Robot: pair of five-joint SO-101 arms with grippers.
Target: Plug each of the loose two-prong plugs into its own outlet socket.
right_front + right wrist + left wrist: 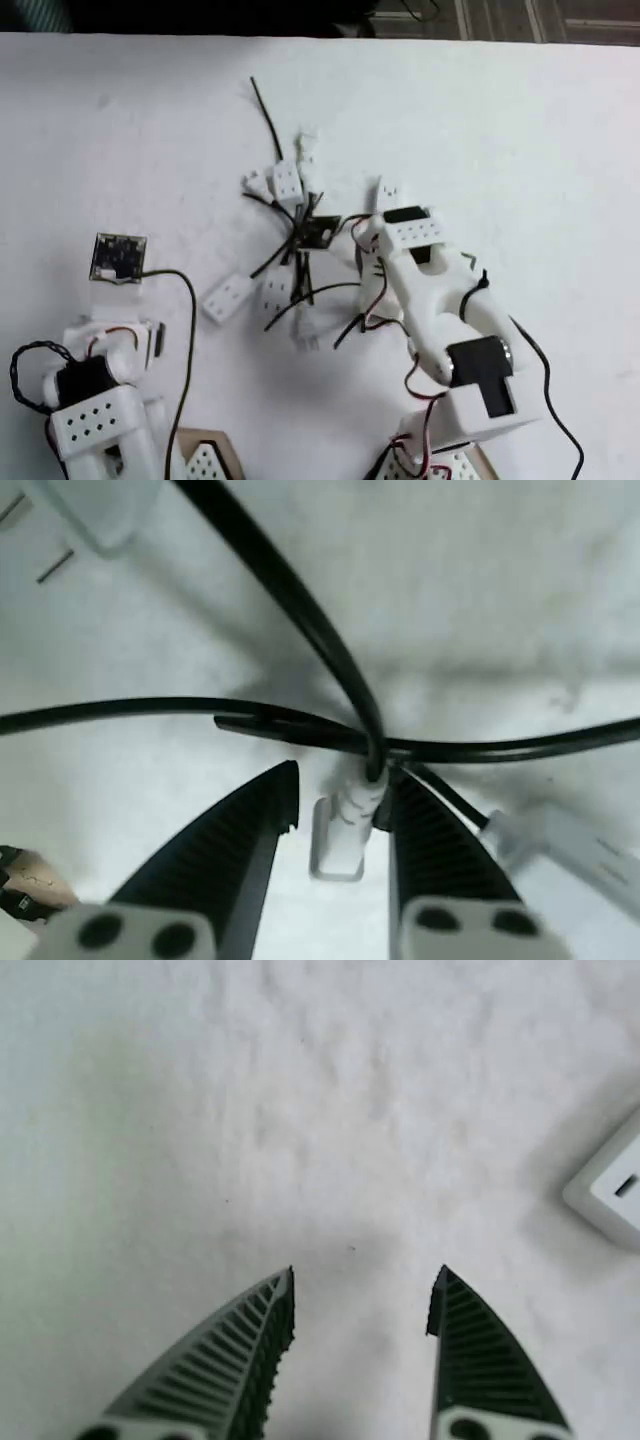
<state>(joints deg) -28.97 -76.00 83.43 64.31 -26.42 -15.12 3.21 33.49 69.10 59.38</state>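
Straddling a small white plug at mid-table, right gripper fingers apart and not yet clamped, amid crossed black cords.
Best done by centring on the plug's body, closing clear of the cord crossing so as to snag no loop, then lifting straight before turning the prongs toward a free socket block. Hovering near the left edge: left gripper, fingers spread over bare table, holding nothing.

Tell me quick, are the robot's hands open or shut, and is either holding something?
Left hand: open, holding nothing, over the table.
Right hand: open around a white plug, not clamped on it.
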